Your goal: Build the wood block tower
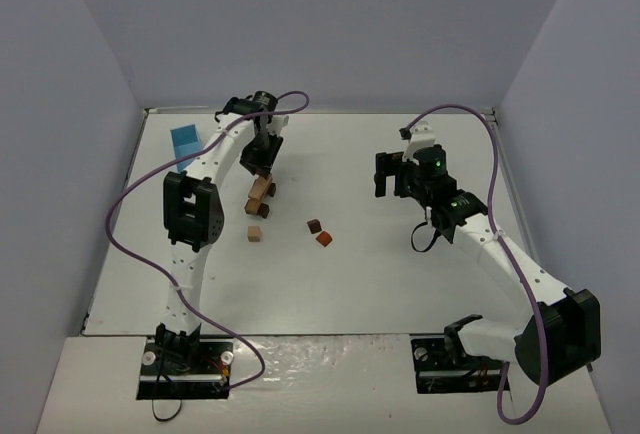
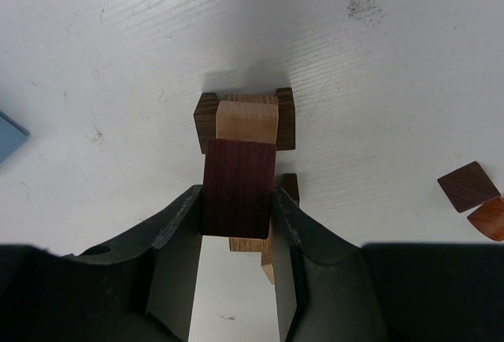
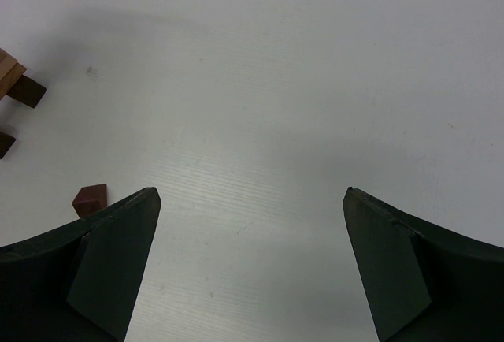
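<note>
The tower (image 1: 260, 194) is a small stack of tan and dark brown blocks left of the table's middle. In the left wrist view it shows below my fingers as a tan block (image 2: 246, 120) on dark brown pieces. My left gripper (image 2: 236, 204) is shut on a dark reddish block (image 2: 239, 187) and holds it over the stack. A loose tan cube (image 1: 255, 234), a dark brown cube (image 1: 314, 225) and a reddish-orange cube (image 1: 323, 239) lie on the table. My right gripper (image 3: 252, 200) is open and empty, hovering right of the middle.
A light blue box (image 1: 185, 141) stands at the back left, also at the left edge of the left wrist view (image 2: 9, 137). Grey walls close in the table on three sides. The purple cables loop beside both arms.
</note>
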`<state>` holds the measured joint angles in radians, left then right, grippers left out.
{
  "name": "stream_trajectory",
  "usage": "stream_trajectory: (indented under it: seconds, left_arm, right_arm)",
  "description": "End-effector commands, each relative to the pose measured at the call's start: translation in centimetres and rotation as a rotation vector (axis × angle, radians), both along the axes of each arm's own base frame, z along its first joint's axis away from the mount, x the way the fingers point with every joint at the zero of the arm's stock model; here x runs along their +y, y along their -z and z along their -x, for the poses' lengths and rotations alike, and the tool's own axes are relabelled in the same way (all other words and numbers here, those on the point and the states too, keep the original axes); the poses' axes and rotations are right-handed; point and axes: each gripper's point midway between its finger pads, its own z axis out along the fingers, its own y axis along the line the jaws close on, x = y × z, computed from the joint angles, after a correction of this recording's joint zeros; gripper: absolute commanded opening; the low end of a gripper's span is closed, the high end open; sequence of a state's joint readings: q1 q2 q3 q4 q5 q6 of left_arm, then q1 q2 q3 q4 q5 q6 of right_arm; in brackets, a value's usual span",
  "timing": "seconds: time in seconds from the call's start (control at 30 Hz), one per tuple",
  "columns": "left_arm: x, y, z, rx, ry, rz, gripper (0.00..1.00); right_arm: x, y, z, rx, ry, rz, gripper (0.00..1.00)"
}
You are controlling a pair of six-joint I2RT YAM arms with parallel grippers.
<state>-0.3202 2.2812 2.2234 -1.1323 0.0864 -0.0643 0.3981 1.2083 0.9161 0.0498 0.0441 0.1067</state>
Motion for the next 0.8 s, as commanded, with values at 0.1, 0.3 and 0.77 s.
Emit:
stream_trajectory:
  seconds: [0.1,0.3,0.77]
  left_arm:
    - [0.07,-1.99,-0.4,-0.032,-0.021,0.016,0.12]
    - [-0.18,-2.03,-0.44,-0.032,-0.021,0.025,0.12]
    - [-0.33,-1.86,-0.51,-0.025,-0.021,0.034,0.12]
  right_arm:
    - [0.22,-3.1,-1.08,-0.103,0.009,-0.051,1.0]
    - [0.22,-3.18,-1.04,-0.106,0.007,-0.052,1.0]
    - [0.08,-3.25,-0.95,-0.11,0.014,-0.054,1.0]
